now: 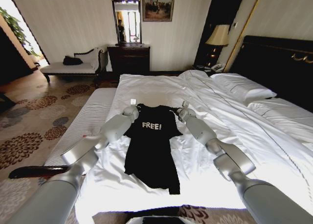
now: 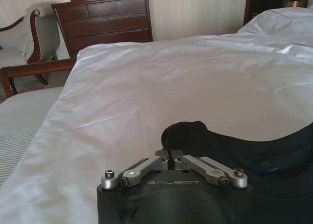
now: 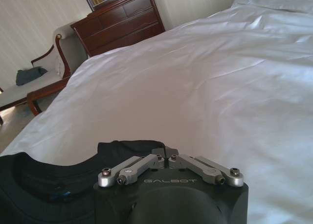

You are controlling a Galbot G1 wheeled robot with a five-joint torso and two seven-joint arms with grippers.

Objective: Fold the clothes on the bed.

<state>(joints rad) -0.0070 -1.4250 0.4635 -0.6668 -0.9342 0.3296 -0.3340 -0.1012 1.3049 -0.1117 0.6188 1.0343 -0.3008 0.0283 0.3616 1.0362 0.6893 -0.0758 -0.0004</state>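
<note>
The clothes are one black T-shirt (image 1: 151, 145) with white "FREE!" lettering, lying lengthwise on the white bed (image 1: 161, 89), collar toward the far side. My left gripper (image 1: 133, 105) sits at its left shoulder and my right gripper (image 1: 184, 106) at its right shoulder. In the left wrist view the left gripper (image 2: 168, 158) is shut, pinching a raised fold of the black T-shirt (image 2: 205, 136). In the right wrist view the right gripper (image 3: 166, 155) is likewise shut on the edge of the T-shirt (image 3: 44, 180).
A grey-striped bench (image 1: 83, 121) runs along the bed's left edge. Pillows (image 1: 242, 87) and the dark headboard (image 1: 279, 62) lie to the right. A dark dresser (image 1: 128, 57) and a cream chaise (image 1: 73, 66) stand by the far wall. White sheet stretches beyond the collar.
</note>
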